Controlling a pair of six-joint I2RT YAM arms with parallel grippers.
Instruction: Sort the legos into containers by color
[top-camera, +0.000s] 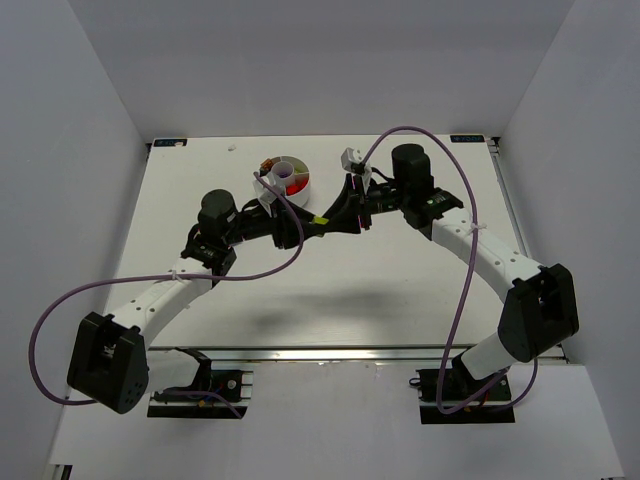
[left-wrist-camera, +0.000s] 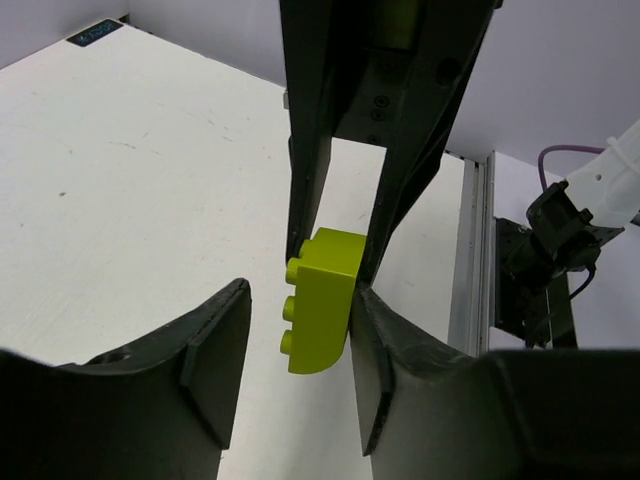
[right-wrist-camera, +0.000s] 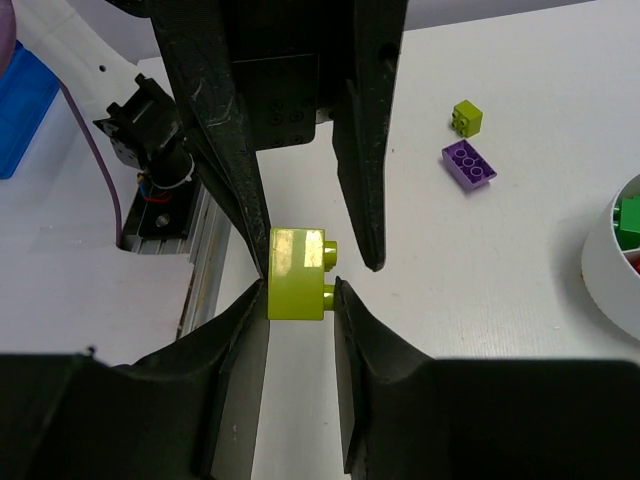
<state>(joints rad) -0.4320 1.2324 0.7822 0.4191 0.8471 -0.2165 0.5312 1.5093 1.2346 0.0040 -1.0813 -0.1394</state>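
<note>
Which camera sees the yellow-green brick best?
The left wrist view: the lime-yellow brick looks big, with its studs clear. The right wrist view shows it close too, side-on. The top view shows only a tiny speck.

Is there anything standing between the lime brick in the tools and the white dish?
Yes. One finger of the left tool stands beside the lime brick on the side of the white dish; the right tool grips the brick.

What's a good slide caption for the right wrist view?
Right gripper clamps a lime-yellow brick between the open jaws of the left gripper; a purple brick lies near the white dish.
</note>
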